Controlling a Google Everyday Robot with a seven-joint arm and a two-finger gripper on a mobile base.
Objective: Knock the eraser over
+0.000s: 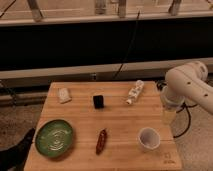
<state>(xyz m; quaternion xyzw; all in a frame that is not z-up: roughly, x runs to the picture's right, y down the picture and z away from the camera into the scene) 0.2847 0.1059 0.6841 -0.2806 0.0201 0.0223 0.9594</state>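
The robot's gripper [169, 116] hangs pointing downward at the right edge of the wooden table [120, 122], beside the far right corner; whether it is spread or pressed together cannot be told. Above it the white arm [187, 82] bends in from the right, its thick rounded joint standing over the table's edge, with the wrist dropping almost straight down. The gripper touches nothing on the table.

The eraser [99, 101], a small matte black block, dark on every side, sits toward the back of the table near its middle, well apart from the gripper. It appears to stand upright, a little taller than it is wide.

A white bottle [134, 93] with a label lies on its side between the eraser and the arm. A pale squarish lump [64, 95] rests near the far left corner. Nearer the camera sit a green plate [54, 137] at left, a reddish-brown oblong item [101, 141] at centre and a white cup [149, 138] at right. A dark cable [127, 47] runs down the black wall behind.
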